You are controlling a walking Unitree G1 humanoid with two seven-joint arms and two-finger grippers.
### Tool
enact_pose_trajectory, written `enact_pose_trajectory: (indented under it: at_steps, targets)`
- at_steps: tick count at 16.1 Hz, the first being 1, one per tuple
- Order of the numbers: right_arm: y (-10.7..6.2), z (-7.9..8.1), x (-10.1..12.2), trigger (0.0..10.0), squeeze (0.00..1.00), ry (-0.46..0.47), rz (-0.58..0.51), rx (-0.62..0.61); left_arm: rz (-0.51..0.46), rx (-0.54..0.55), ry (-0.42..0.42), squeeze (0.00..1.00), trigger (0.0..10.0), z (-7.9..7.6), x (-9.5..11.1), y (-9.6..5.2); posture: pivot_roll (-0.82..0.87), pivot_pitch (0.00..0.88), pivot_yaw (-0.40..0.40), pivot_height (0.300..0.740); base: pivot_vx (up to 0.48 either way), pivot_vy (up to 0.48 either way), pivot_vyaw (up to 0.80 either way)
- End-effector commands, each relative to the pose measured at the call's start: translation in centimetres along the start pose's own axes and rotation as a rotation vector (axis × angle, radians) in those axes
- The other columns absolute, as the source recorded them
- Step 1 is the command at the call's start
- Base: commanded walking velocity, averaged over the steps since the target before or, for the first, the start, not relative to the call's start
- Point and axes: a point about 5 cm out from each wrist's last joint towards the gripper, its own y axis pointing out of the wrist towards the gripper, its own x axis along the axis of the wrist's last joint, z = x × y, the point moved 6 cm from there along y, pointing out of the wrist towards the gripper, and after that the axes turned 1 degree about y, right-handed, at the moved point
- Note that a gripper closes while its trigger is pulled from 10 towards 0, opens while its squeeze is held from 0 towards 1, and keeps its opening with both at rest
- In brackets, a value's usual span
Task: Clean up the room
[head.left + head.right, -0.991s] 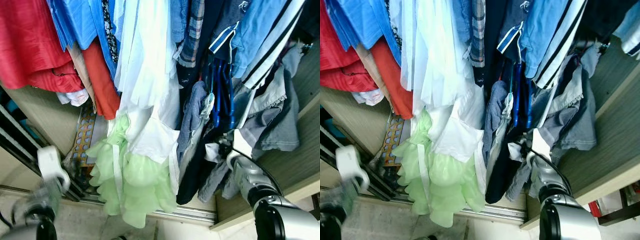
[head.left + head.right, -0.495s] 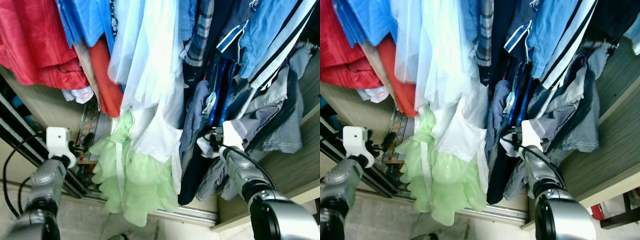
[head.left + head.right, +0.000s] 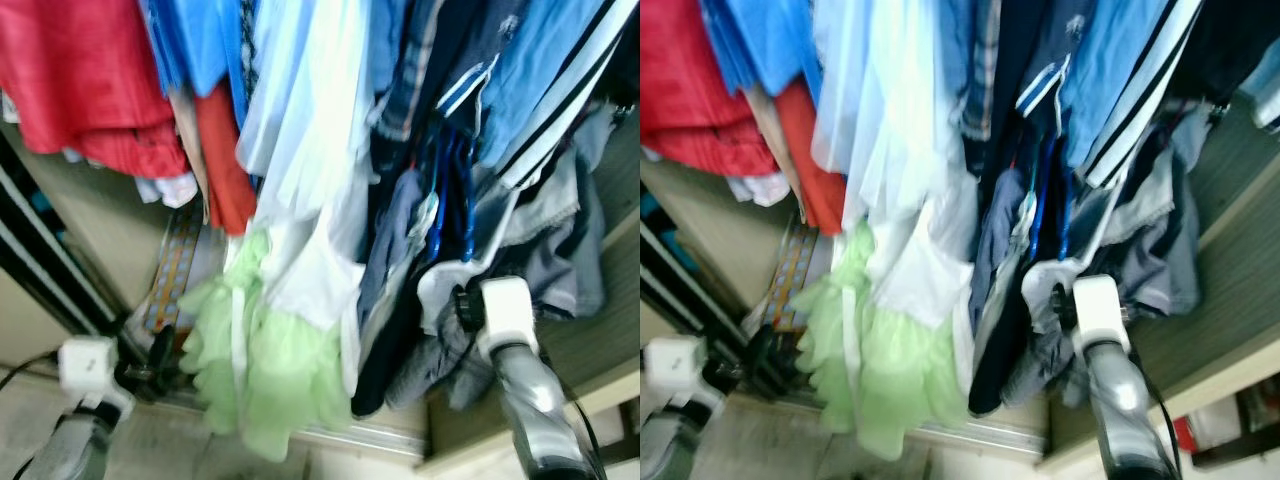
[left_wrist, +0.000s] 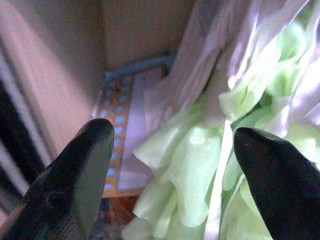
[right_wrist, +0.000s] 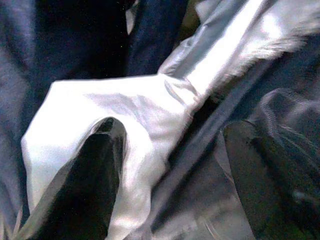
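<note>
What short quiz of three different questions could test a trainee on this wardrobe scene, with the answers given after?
1. True or false: the left gripper is shut on the light green ruffled dress.
2. Which garment hangs at the far left of the rail: A) a red one, B) a yellow one, C) a black one?
3. Fill in: the right gripper points at a ___ piece of cloth among dark clothes.

Key: 1. False; its fingers are open, with the dress ahead of them. 2. A, the red garment. 3. White: the white cloth.
</note>
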Motion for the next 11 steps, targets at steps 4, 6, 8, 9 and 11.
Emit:
enact_pose_trajectory:
  at_steps: [4,6,8,9,11]
  targets:
    - [-3.8,1.7,1.9,10.0,0.0,0.003,-0.07,0.101,-0.016,0.02,-0.069,0.0,10.0,-1.7,2.4,-1.2,0.0,0.057,-0.068,0.74,0.0,0.0,0.0]
    - [-4.7,2.5,3.4,10.0,0.0,-0.005,-0.122,0.14,-0.074,-0.016,-0.073,0.0,10.0,-2.9,4.2,-0.5,-0.03,0.055,-0.061,0.74,0.0,0.0,0.0]
    - [-4.2,3.1,5.9,10.0,0.0,-0.012,-0.198,0.176,-0.145,-0.09,-0.082,0.0,10.0,-4.8,6.8,1.3,-0.03,0.062,-0.061,0.74,0.0,0.0,0.0]
    - [-3.4,3.0,7.5,10.0,0.0,-0.022,-0.224,0.197,-0.155,-0.149,-0.092,0.0,10.0,-6.1,8.2,2.0,-0.03,0.066,-0.068,0.74,0.0,0.0,0.0]
    - [-2.8,2.9,9.1,10.0,0.0,-0.006,-0.242,0.228,-0.153,-0.205,-0.068,0.0,10.0,-7.2,9.1,2.2,-0.03,0.078,-0.066,0.74,0.0,0.0,0.0]
